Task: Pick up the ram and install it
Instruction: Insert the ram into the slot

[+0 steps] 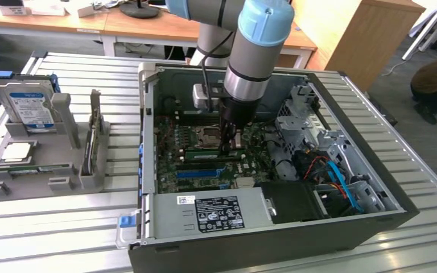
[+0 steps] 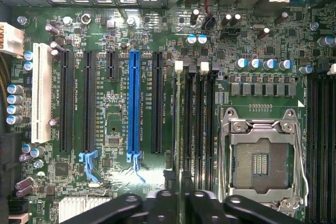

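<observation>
Black and close under the lens, the hand (image 2: 184, 205) hangs low over the motherboard (image 2: 113, 129) and sits astride one end of the ram (image 2: 180, 129). I cannot tell whether it is clamped on the stick or only loose around it.

The ram stands on edge in a memory slot. That slot is the outermost of a bank lying between the blue slot (image 2: 134, 100) and the bare CPU socket (image 2: 261, 162). It looks to be down in the slot, though how fully it is seated cannot be read.

A white latch (image 2: 179, 66) marks the slot's other end, away from the hand. Whether that latch has snapped home is also unclear.

In the exterior view the arm reaches straight down into the open computer case (image 1: 146, 142), about mid-board. The case lies on its side on the slatted worktop (image 1: 52, 239), with a grey parts holder (image 1: 63, 170) near the worktop's edge on the exterior view's left.

To do this step well, I judge the push should be square and vertical, with the stick kept parallel to its slot. Pressing at one end alone risks rocking the far end up, so pressure should be even along the top edge. Both latches should be checked before the ram is trusted as seated. Any sideways drag could lever the board.
</observation>
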Robot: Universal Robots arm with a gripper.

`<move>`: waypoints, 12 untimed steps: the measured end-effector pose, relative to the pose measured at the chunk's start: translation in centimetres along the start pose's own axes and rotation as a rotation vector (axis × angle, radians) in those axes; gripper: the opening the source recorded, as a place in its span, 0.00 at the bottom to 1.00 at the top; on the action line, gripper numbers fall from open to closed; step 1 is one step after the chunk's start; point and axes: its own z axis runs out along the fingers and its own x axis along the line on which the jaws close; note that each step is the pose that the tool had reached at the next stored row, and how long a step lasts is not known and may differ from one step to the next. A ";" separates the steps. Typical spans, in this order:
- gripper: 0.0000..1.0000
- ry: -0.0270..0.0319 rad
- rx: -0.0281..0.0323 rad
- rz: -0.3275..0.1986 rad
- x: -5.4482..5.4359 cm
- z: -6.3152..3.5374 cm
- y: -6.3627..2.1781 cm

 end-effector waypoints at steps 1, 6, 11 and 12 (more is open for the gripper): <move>0.18 0.0000 0.0000 0.000 0.0 0.00 0.00; 0.31 0.0000 0.0000 0.000 0.0 0.00 0.00; 0.31 -0.0003 0.0001 0.000 0.0 -0.01 0.00; 0.31 -0.0002 0.0001 0.000 0.0 -0.05 0.00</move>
